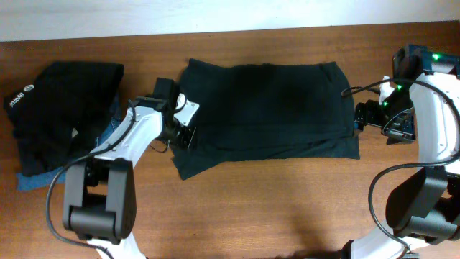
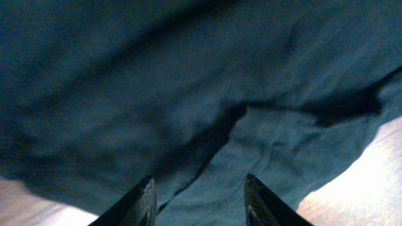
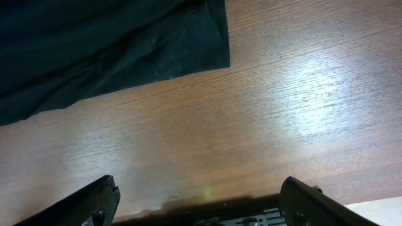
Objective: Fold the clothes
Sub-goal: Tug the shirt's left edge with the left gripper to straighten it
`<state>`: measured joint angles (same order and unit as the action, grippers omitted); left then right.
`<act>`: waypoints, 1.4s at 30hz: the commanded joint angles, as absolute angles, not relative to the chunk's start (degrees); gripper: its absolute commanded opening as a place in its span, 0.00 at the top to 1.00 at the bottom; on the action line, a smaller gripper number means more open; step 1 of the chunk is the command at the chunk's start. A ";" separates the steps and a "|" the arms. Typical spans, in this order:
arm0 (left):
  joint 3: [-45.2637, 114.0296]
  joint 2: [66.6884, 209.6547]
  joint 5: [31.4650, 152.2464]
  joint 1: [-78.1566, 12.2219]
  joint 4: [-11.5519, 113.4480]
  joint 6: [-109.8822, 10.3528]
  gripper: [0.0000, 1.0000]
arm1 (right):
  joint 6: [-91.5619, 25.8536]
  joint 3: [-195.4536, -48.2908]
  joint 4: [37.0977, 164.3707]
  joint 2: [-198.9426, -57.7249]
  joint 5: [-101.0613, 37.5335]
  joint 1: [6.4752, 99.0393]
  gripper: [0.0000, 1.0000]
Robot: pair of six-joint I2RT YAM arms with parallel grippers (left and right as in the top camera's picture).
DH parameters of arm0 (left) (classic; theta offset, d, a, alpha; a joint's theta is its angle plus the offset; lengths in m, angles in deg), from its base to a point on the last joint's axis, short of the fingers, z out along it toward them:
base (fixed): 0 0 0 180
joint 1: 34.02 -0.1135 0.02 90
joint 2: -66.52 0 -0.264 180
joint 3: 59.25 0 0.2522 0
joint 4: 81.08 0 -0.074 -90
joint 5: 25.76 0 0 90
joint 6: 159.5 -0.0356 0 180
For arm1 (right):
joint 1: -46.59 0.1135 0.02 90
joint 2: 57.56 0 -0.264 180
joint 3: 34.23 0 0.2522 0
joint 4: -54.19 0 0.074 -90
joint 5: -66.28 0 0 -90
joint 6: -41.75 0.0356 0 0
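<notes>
A large black T-shirt lies folded flat on the wooden table, across its middle. My left gripper is open at the shirt's left edge. In the left wrist view its fingers straddle a fold of the dark fabric. My right gripper is open at the shirt's right edge. In the right wrist view its fingers hang over bare wood, with the shirt's corner beyond them.
A pile of black clothes with white lettering sits at the far left on top of a blue denim piece. The table's far edge meets a white wall.
</notes>
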<state>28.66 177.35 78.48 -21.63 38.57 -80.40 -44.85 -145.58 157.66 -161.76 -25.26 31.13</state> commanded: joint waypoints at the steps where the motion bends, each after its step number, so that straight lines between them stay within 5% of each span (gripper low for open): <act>1: 28.04 179.45 81.06 -21.63 37.43 -80.77 0.55 | -44.79 -145.38 157.73 -161.76 -25.63 30.82 0.13; 13: 27.61 180.10 82.11 -21.37 36.62 -80.79 0.57 | -44.79 -145.38 157.97 -161.76 -25.61 30.82 0.16; 19: 27.61 180.10 82.09 -20.48 36.42 -80.79 0.82 | -44.79 -145.38 157.99 -161.76 -25.61 30.82 0.19; 24: 27.83 180.08 82.06 -20.41 36.38 -80.77 0.89 | -44.79 -145.38 157.97 -161.76 -25.61 30.82 0.18; 42: 39.06 179.91 82.57 -20.45 34.74 -80.77 0.91 | -44.77 -145.38 155.98 -162.20 -25.63 30.82 0.27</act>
<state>36.98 179.62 80.99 -20.48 34.81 -80.42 -45.05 -145.58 156.52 -161.76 -25.26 31.13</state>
